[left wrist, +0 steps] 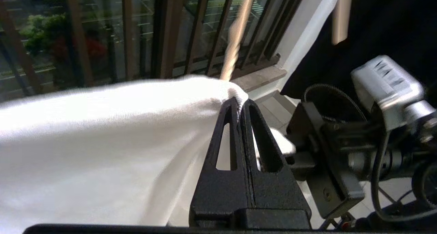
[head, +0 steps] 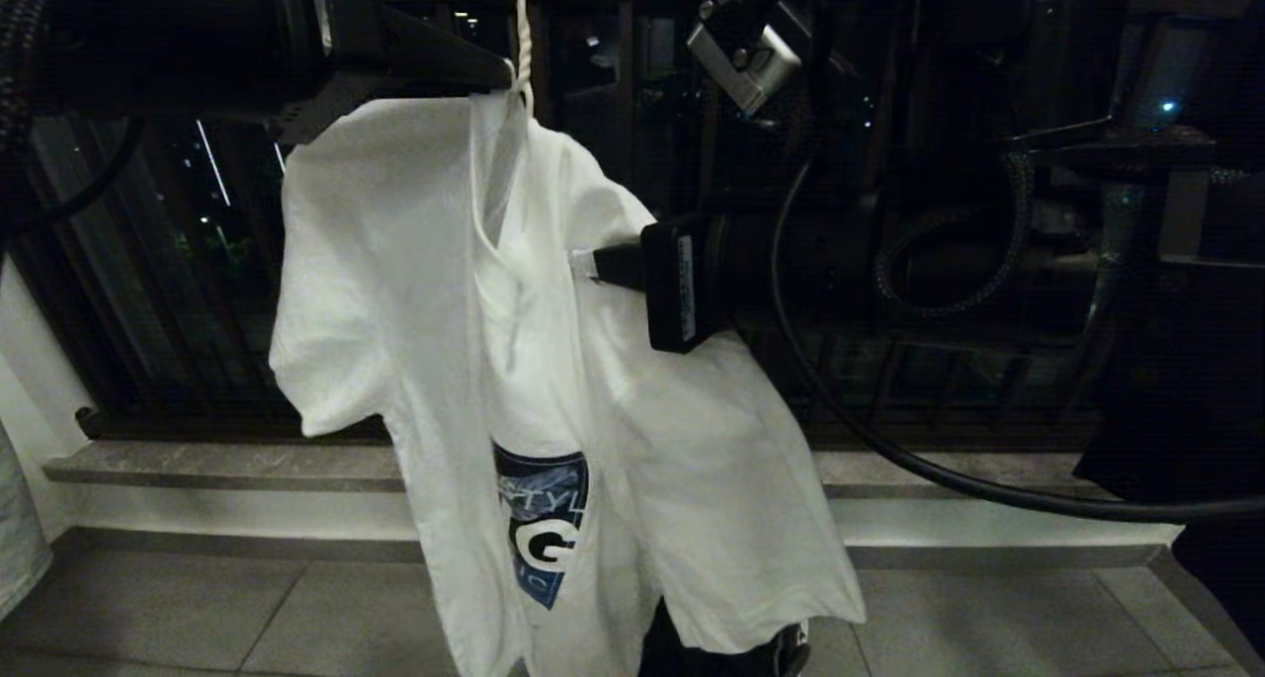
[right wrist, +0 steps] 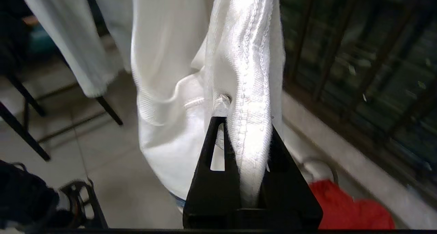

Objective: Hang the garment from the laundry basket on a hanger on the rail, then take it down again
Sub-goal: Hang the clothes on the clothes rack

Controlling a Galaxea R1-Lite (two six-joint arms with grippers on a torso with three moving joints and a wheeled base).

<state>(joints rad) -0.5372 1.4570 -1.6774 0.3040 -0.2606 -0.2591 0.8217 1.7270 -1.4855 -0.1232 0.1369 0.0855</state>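
The white garment (head: 395, 262) with its blue chest print (head: 542, 524) hangs in front of the dark window bars. It is draped on the thin white hanger, of which only the twisted neck (head: 522, 35) shows, running up out of the picture. My left gripper (head: 506, 76) is at the top, shut on the cloth just beside that neck (left wrist: 235, 39); the left wrist view shows its jaws (left wrist: 240, 102) pinching a peak of the fabric (left wrist: 102, 124). Lower to the right, my right gripper (head: 578, 262) is shut on a stitched fold of the garment (right wrist: 164, 73), which fills its jaws (right wrist: 244, 124). The rail is out of view.
Behind the garment runs the brown window railing (head: 889, 380) above a stone ledge (head: 217, 465). A red cloth (right wrist: 344, 206) lies low by the wall beside a pale round rim (right wrist: 319, 164). A black cable (head: 889, 460) loops from my right arm. The floor is grey tile (head: 148, 608).
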